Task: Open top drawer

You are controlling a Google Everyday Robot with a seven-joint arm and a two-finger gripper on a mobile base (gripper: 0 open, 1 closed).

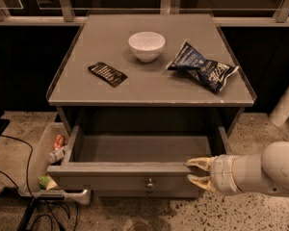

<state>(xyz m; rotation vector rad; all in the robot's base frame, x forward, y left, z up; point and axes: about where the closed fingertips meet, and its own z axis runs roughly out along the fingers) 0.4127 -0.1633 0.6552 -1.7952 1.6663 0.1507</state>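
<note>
The top drawer (135, 170) is pulled far out of the grey cabinet, and its grey box interior is bare. Its flat front faces down and toward me, with a small round metal knob (150, 182) at centre. My gripper (198, 172) comes in from the right on a white arm. Its two pale fingertips (196, 163) sit one above the other at the right end of the drawer front, with a gap between them. They hold nothing and are well to the right of the knob.
On the cabinet top (86, 85) lie a white bowl (146, 45), a blue chip bag (203, 70) and a dark flat packet (107, 74). A white bin (38, 162) with snack packs sits on the floor to the left. Cables (19, 177) trail by it.
</note>
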